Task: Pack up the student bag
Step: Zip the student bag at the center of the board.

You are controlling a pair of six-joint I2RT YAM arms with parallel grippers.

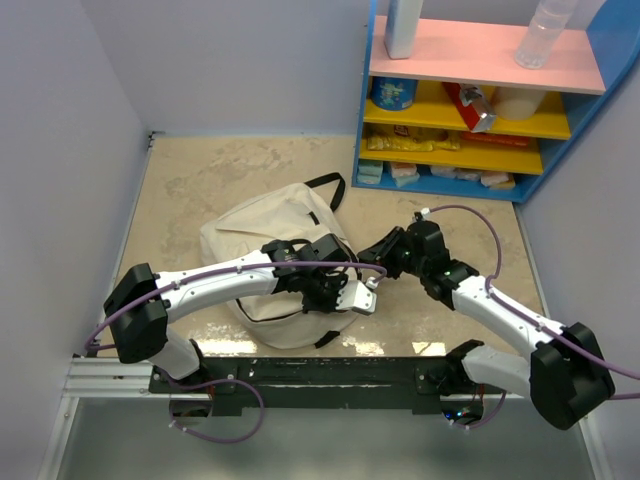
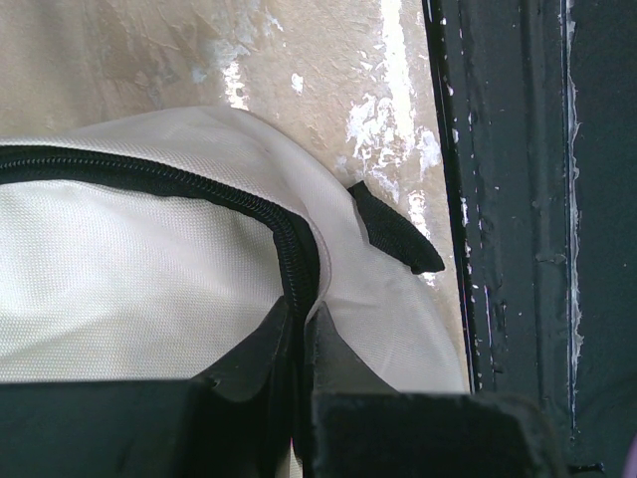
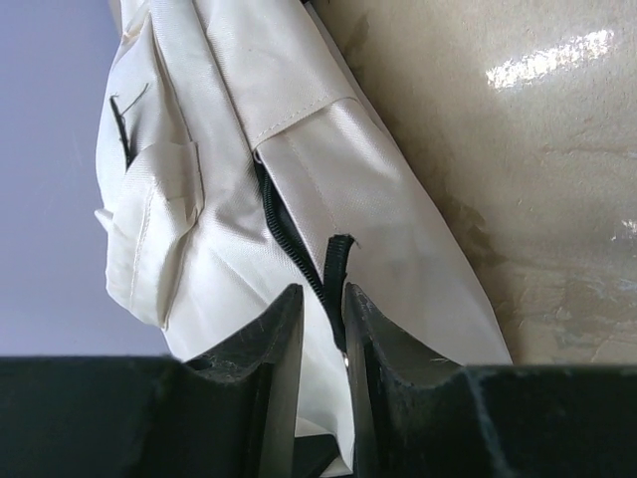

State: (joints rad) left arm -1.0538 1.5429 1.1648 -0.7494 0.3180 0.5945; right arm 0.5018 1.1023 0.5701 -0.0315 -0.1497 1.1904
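The student bag (image 1: 262, 232), beige with black zipper trim, lies on the tan tabletop between both arms. My left gripper (image 1: 343, 296) reaches over its near right corner. In the left wrist view this gripper (image 2: 302, 317) is shut on the bag's black zipper edge (image 2: 149, 169), with beige fabric (image 2: 119, 269) on both sides. My right gripper (image 1: 373, 264) is at the bag's right side. In the right wrist view its jaws (image 3: 322, 294) stand a narrow gap apart around a black zipper pull strap (image 3: 336, 267), which lies against the right finger. The bag (image 3: 328, 149) shows above the jaws in that view.
A blue shelf unit (image 1: 375, 110) with pink and yellow shelves, holding packets and a clear bottle (image 1: 545, 35), stands at the back right. Grey walls close in both sides. The black mounting rail (image 1: 320, 375) runs along the near edge, close to the bag's corner (image 2: 518, 199).
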